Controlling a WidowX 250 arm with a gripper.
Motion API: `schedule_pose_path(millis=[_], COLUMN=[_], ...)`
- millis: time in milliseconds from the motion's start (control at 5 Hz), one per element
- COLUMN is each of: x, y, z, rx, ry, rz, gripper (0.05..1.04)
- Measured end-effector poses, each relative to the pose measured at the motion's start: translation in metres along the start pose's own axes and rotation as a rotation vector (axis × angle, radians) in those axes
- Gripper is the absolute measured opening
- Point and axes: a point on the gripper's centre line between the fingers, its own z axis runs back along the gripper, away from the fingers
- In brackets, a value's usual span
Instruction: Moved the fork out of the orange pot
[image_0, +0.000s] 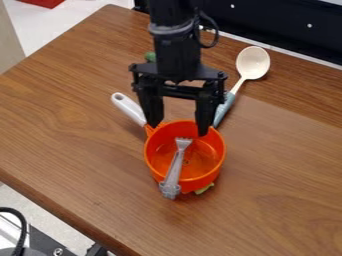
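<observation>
Fork tines are held inside the orange pot just below the widely parted jaws, its handle propped over the rim toward the counter's near-left edge.

Open gripper at the orange pot, fork inside.
The fingers hang apart at the rim's 12 o'clock side. The fork's tines point to 12, its handle crossing the rim at 7. The pot's white handle aims between 10 and 11; a spoon lies toward 1, something green at 5.
</observation>
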Motion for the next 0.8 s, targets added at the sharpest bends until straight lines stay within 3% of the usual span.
schedule_pose_path(millis=[200,400,800], x=[-0.015,-0.023,-0.017], y=[-0.001,-0.004,-0.007], z=[-0.014,-0.022,-0.024], rx=[0.000,0.006,0.008], ry=[0.051,0.046,-0.009], rz=[-0.053,-0.077,-0.052], gripper=[0.995,0.995,0.995])
